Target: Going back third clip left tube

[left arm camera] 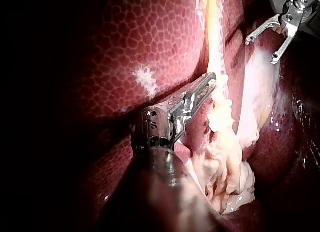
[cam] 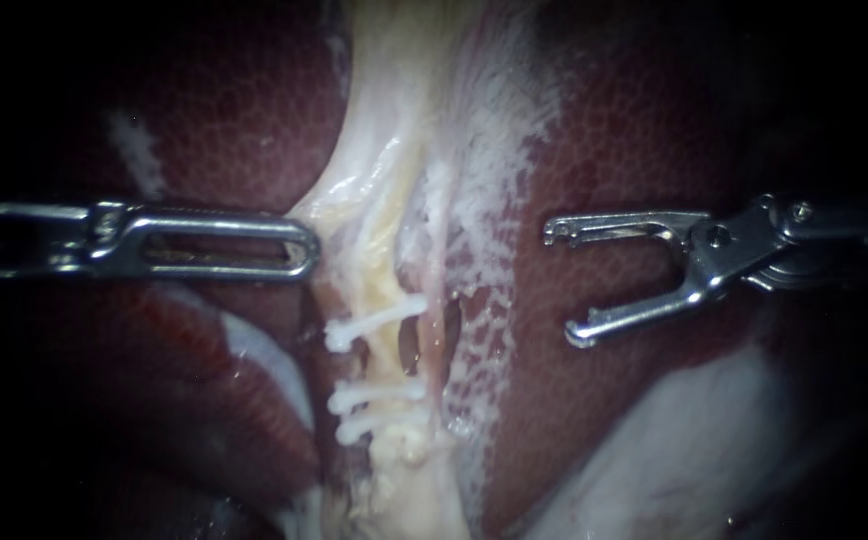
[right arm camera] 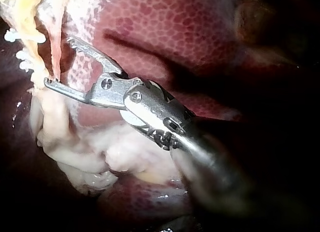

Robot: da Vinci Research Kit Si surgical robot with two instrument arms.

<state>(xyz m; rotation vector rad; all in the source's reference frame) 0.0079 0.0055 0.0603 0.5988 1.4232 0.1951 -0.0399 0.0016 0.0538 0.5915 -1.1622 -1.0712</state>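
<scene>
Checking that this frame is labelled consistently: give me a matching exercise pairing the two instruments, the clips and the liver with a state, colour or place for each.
Things:
1. left instrument
2. right instrument
3. clips
4. liver

Descriptions:
A. dark red, mottled surface
B. jaws open, holding nothing
C. white, three in a row
D. tip at the edge of the pale tissue

Pairs: 1-D; 2-B; 3-C; 4-A
</scene>
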